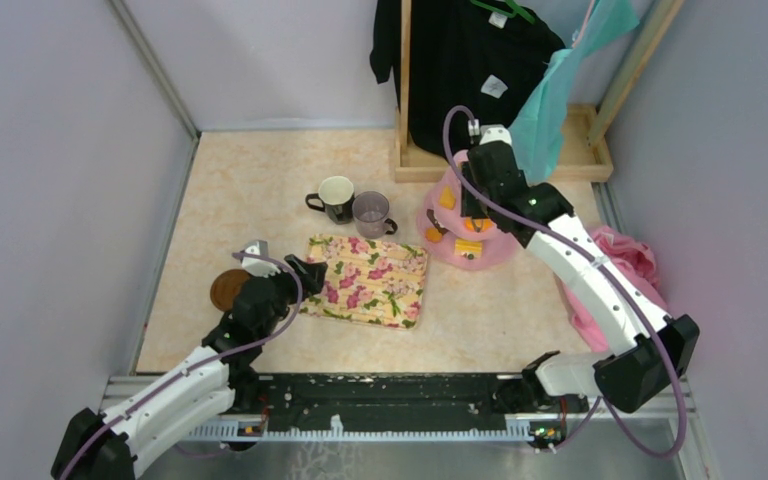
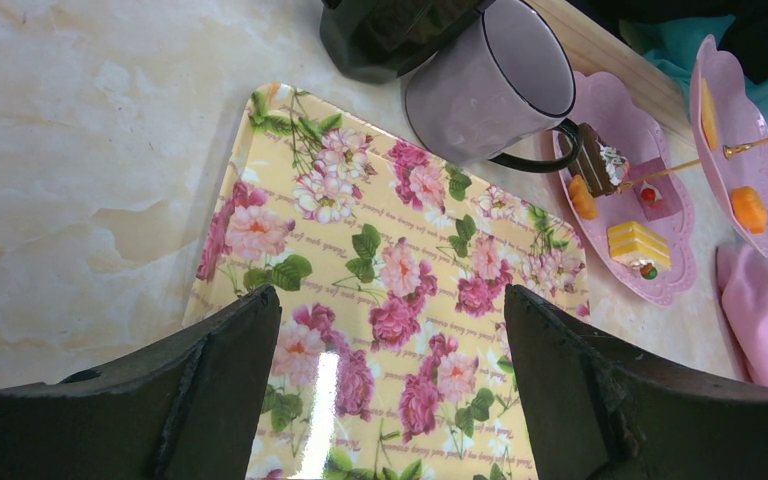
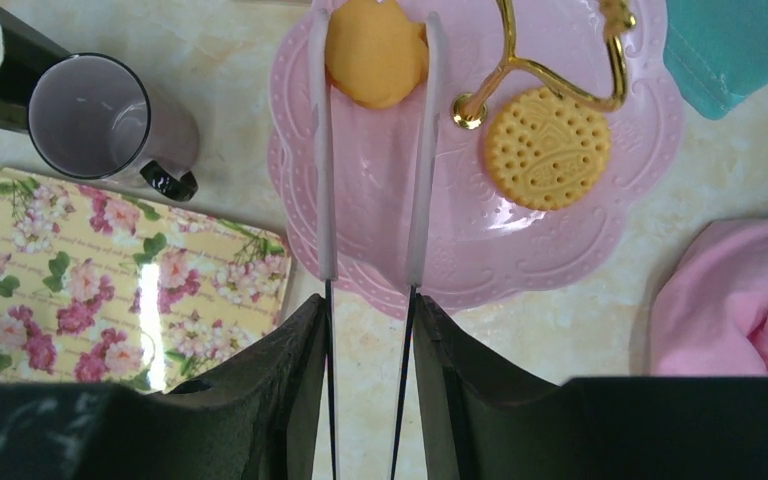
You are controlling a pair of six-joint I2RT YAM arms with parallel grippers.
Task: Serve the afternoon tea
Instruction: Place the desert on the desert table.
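black mug, smoky mug (two); left tool apart; right tool clamps tongs astride snack

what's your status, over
Left gripper open over floral tray. Right gripper shut on tongs, tips flanking orange snack on pink stand. Gold handle close beside.
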